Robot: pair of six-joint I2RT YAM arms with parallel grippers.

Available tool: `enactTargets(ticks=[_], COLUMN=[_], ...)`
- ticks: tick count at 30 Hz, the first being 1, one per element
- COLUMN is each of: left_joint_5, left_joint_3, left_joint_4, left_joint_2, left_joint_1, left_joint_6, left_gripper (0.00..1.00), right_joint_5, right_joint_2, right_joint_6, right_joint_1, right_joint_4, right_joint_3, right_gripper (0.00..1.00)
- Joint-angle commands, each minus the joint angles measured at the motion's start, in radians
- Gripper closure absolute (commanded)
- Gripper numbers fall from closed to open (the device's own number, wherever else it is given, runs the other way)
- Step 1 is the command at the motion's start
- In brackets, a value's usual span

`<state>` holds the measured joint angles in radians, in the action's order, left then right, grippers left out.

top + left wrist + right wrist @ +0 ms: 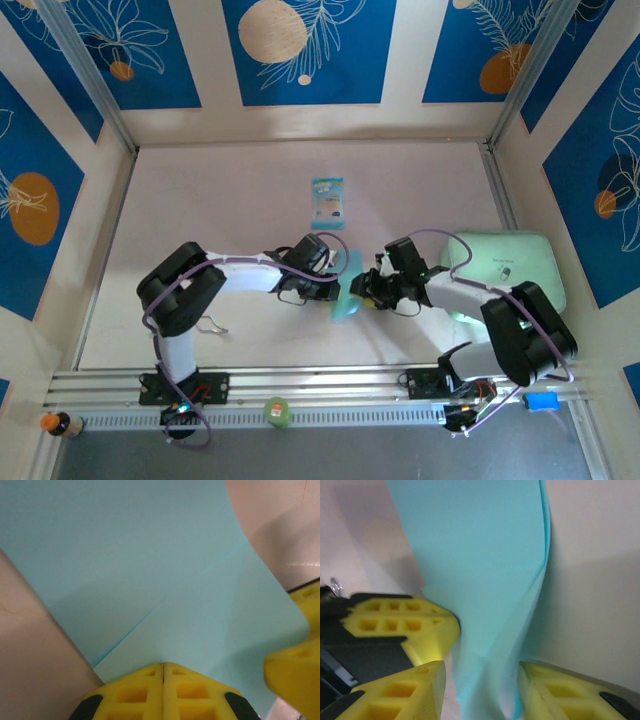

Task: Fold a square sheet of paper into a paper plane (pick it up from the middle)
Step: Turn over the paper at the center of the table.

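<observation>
**user1:** Seeing the left gripper [163, 667] clenched on the blue paper [150, 570], edge pinched right at the tips.

**user2:** Same. Got the right gripper [480, 680] spread, blue paper hanging in the gap; can't tell if touching either finger. Far edges cut off.

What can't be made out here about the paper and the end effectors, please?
- Top external: the sheet of paper is mostly covered by the left end effector and right end effector; folds too small.
- Left wrist: the sheet's far edges are cut off by the frame's top.
- Right wrist: blurred; whether the right fingers touch the paper is cut off at the bottom.
- Top external: the packet has print too small to read.
</observation>
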<state>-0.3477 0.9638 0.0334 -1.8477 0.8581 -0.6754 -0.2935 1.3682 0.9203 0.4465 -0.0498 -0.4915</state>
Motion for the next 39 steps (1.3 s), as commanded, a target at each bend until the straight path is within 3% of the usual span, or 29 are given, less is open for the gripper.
enactTargets(ticks=[1,12,24,30,34,39], left_joint_5=[0.010,0.006,0.000,0.005,0.072,0.207], left_joint_3=[-0.024,-0.010,-0.002,-0.001,-0.020,-0.079], left_joint_4=[0.080,0.089,0.085,0.069,0.063,0.060], left_joint_2=[-0.027,-0.022,-0.001,0.044,0.115,0.241], left_joint_1=[-0.002,-0.003,-0.002,-0.003,-0.003,-0.005], left_joint_6=[-0.003,-0.002,0.001,0.003,0.008,0.023], left_gripper=[0.95,0.95,0.93,0.85,0.80,0.78], right_joint_5=[-0.064,-0.111,-0.137,-0.149,-0.127,0.007], right_joint_2=[0.032,0.115,0.145,0.118,0.049,-0.091], right_joint_6=[-0.018,-0.044,-0.061,-0.087,-0.117,-0.187], right_joint_1=[-0.026,-0.094,-0.112,-0.114,-0.111,-0.078], right_joint_4=[0.043,0.107,0.160,0.154,0.110,-0.033], right_joint_3=[-0.027,-0.022,-0.002,-0.007,-0.014,-0.043], right_gripper=[0.58,0.61,0.79,0.93,0.94,0.95])
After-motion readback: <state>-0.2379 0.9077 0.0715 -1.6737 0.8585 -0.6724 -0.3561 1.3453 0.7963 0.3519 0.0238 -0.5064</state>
